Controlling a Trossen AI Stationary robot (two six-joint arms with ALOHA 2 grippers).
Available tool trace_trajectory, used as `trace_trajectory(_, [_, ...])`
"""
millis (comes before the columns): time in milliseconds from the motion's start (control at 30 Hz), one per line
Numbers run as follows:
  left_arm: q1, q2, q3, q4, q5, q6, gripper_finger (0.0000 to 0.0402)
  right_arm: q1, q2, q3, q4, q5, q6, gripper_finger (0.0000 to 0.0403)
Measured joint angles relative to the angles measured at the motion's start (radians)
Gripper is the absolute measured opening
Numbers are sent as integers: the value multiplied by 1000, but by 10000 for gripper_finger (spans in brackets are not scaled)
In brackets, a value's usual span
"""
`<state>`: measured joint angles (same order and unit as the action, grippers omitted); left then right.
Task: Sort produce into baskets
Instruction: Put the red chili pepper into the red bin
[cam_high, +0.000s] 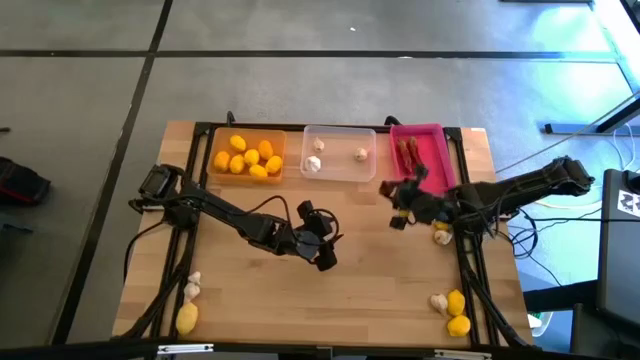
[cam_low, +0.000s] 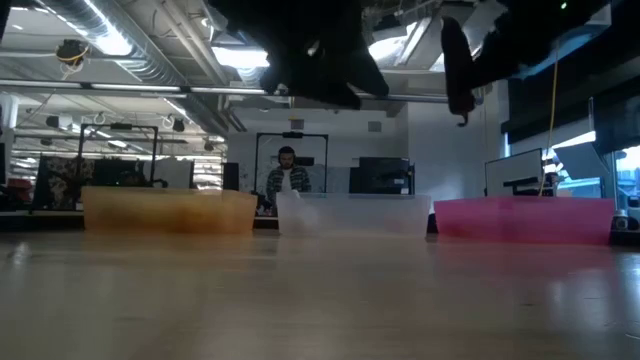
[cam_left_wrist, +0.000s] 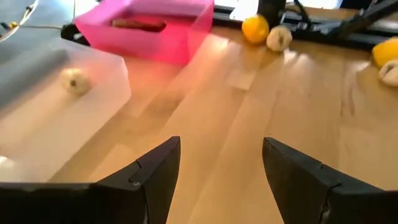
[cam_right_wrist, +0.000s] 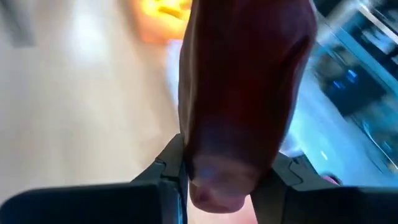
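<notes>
Three baskets stand side by side at the table's far edge. The orange one (cam_high: 247, 155) holds several yellow lemons. The clear one (cam_high: 338, 152) has garlic bulbs in it, and the pink one (cam_high: 420, 150) has dark red chilies. My right gripper (cam_right_wrist: 227, 171) hovers just in front of the pink basket (cam_high: 400, 205), shut on a dark red chili (cam_right_wrist: 242, 93). Over the middle of the table my left gripper (cam_left_wrist: 221, 168) stands open (cam_high: 322, 248), with only bare wood between its fingers. My right gripper pinches the dark red chili near one end (cam_right_wrist: 214, 180) between its two fingers. The rest of the chili reaches out ahead of the fingers. The gripper is high above the tabletop, so the chili is lifted clear.
Loose produce lies near the table's front corners: two garlic bulbs (cam_high: 192, 288) and a lemon (cam_high: 187, 318) at the near left, a garlic bulb (cam_high: 438, 300) and two lemons (cam_high: 457, 312) at the near right. Another garlic bulb (cam_high: 442, 236) lies under the right arm. A person sits in the room beyond (cam_low: 288, 175).
</notes>
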<state>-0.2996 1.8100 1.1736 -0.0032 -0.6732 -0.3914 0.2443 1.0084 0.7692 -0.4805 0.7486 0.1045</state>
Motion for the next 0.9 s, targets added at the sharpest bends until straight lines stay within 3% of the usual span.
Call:
trace_trajectory(100, [0, 27, 0, -2, 3, -25, 223, -96, -35, 0, -46, -17, 22, 107])
trace_trajectory(333, [-1, 37, -1, 7, 3, -50, 223, -407, -47, 0, -128, -193, 7, 107])
trace_trajectory(467, [0, 37, -1, 14, 3, -40, 223, -589, -18, 0, -129, -324, -7, 114])
trace_trajectory(667, [0, 37, -1, 14, 4, -39, 223, -835, 39, 0, -122, -358, -62, 120])
trace_trajectory(900, [0, 37, -1, 14, 4, -36, 223, -1047, 134, 0, -124, -476, -53, 121])
